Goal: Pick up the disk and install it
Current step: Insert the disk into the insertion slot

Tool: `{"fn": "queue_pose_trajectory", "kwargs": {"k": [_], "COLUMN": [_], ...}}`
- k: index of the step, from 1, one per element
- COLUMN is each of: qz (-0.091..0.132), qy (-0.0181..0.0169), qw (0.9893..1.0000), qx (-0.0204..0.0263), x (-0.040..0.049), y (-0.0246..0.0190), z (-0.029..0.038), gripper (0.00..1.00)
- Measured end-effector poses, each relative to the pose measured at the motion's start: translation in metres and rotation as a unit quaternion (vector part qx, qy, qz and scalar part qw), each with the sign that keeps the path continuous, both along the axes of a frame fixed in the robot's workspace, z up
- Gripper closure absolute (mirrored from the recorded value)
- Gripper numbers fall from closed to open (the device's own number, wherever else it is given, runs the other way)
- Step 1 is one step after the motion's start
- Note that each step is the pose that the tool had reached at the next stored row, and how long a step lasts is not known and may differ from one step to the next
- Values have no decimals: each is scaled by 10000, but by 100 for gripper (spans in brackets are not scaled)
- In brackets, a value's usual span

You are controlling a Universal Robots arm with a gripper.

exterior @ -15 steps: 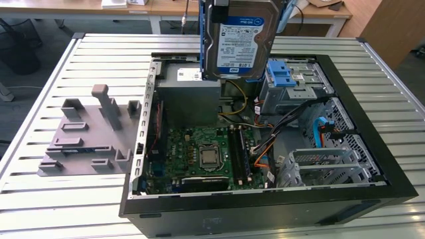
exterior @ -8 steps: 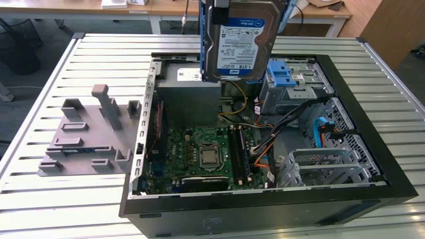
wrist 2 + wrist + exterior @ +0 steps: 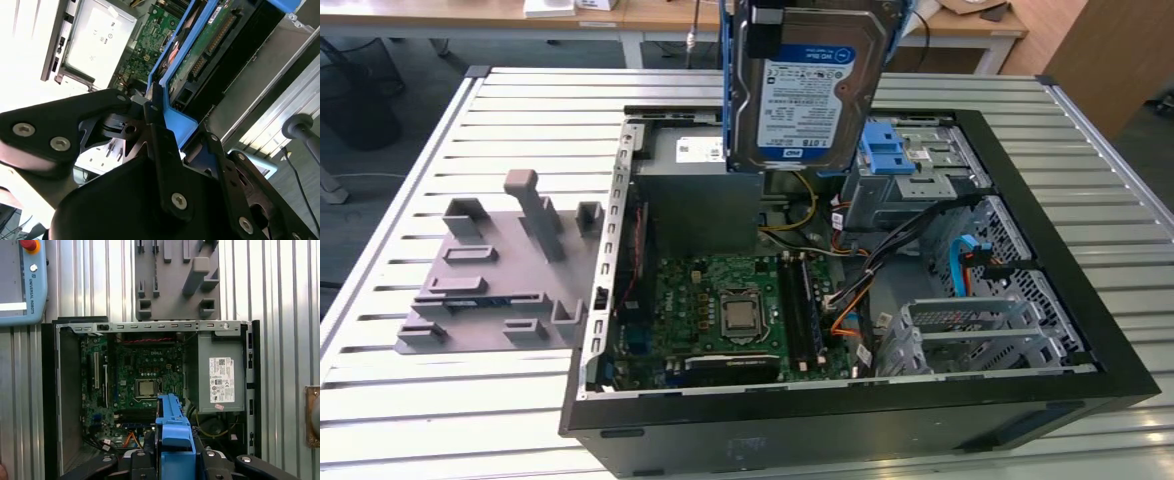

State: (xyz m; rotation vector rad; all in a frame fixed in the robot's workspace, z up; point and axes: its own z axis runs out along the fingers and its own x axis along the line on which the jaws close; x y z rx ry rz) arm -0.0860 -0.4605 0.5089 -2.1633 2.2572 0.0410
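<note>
The disk (image 3: pixel 807 85), a silver hard drive with a white-and-blue label in a blue carrier, hangs upright above the back of the open computer case (image 3: pixel 1047 215). In the second wrist view my gripper (image 3: pixel 172 120) is shut on the blue carrier's end, and the disk (image 3: pixel 200 47) shows its green circuit-board side beyond the black fingers (image 3: pixel 155 125). In the first wrist view the carrier of the disk (image 3: pixel 172 427) stands between the gripper (image 3: pixel 175 452) links, over the case's interior.
Inside the case lie the motherboard (image 3: pixel 734 300), the grey power-supply box (image 3: pixel 220 375) and the blue-latched drive cage (image 3: pixel 907 160) with loose cables nearby. A grey fixture (image 3: pixel 494 275) sits on the slatted table at the exterior view's left. A teach pendant (image 3: pixel 20 282) lies beside the case.
</note>
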Motion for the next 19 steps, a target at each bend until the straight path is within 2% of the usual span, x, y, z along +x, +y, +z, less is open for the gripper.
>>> {"fn": "queue_pose_trajectory", "kwargs": {"k": [6,13,15,19], "qz": [0,0,0,0], "qy": [0,0,0,1], "qw": [10000,10000,10000,10000], "qx": [-29,-44,-44,-45], "x": [0,1,19,103], "y": [-110,-262,-282,-292], "z": [-5,-20,-23,-27], "gripper": [64,64,64,64]}}
